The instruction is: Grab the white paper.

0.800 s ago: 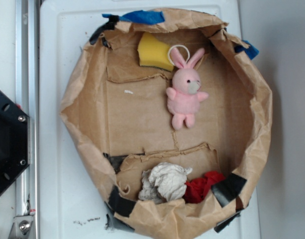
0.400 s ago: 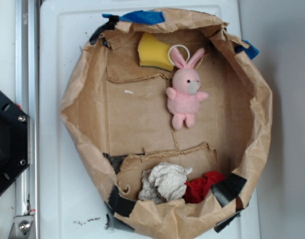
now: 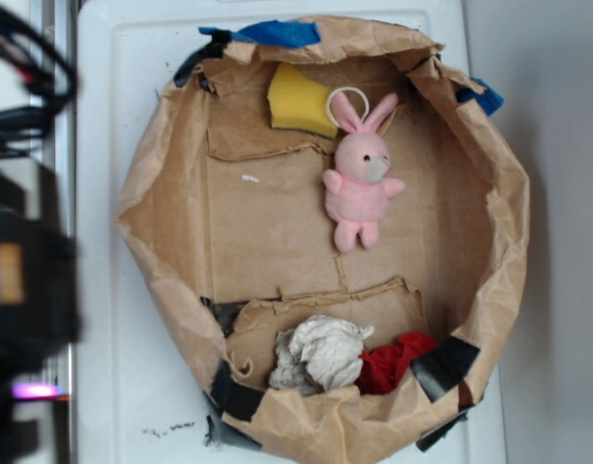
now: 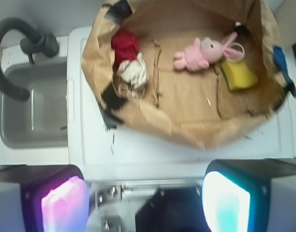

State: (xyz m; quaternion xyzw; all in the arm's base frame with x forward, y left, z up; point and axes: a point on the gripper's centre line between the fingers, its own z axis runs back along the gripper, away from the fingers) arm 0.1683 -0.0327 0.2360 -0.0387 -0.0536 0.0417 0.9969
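Paper is being seen beside the red cloth, inside the brown liner. Gripper is being held wide open, empty.

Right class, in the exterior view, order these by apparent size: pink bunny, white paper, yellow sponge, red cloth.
1. pink bunny
2. white paper, only slightly smaller
3. yellow sponge
4. red cloth, partly hidden, so its rank against the sponge is unsure

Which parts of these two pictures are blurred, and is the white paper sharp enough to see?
Exterior view: the arm at the left edge is a dark smear, while the white paper shows its creases clearly. Wrist view: soft all over; the hand fingers glow pink and cyan, and the paper is only a pale lump.
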